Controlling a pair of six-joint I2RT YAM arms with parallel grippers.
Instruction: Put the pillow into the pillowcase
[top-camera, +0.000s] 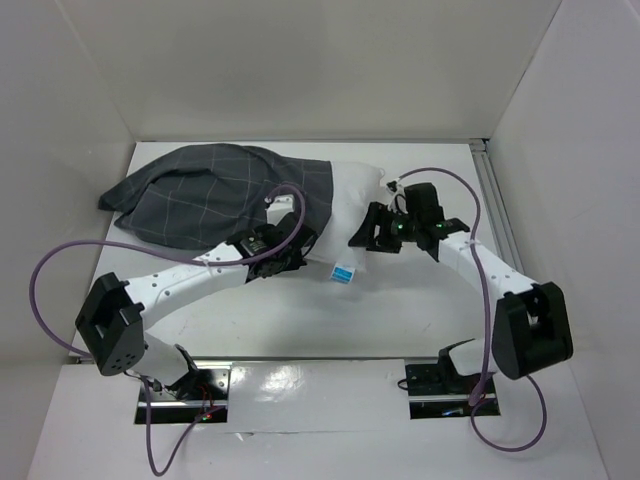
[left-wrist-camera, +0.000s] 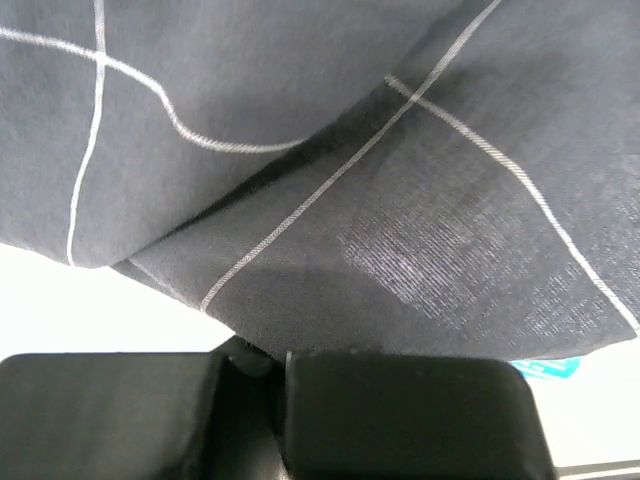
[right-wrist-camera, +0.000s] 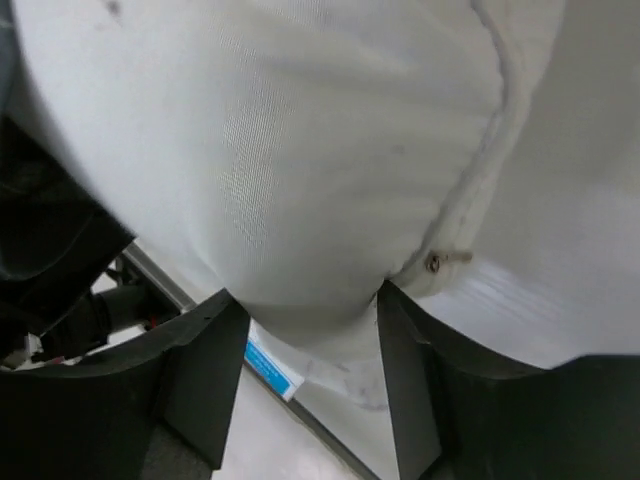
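The dark grey checked pillowcase (top-camera: 210, 200) lies at the back left, covering the left part of the white pillow (top-camera: 355, 205). The pillow's right end and blue tag (top-camera: 343, 274) stick out. My left gripper (top-camera: 285, 255) sits at the case's near edge by its mouth. In the left wrist view the case (left-wrist-camera: 330, 170) fills the frame, and the left gripper (left-wrist-camera: 268, 362) is shut with the cloth's hem running into the jaws. My right gripper (top-camera: 375, 232) is at the pillow's exposed end. It (right-wrist-camera: 305, 300) stands open, fingers either side of the pillow's bulge (right-wrist-camera: 300, 160) and touching it.
White enclosure walls stand on the left, back and right. A metal rail (top-camera: 497, 205) runs along the table's right edge. Purple cables (top-camera: 45, 270) loop from both arms over the table. The left arm's dark body (right-wrist-camera: 50, 260) shows beside the pillow.
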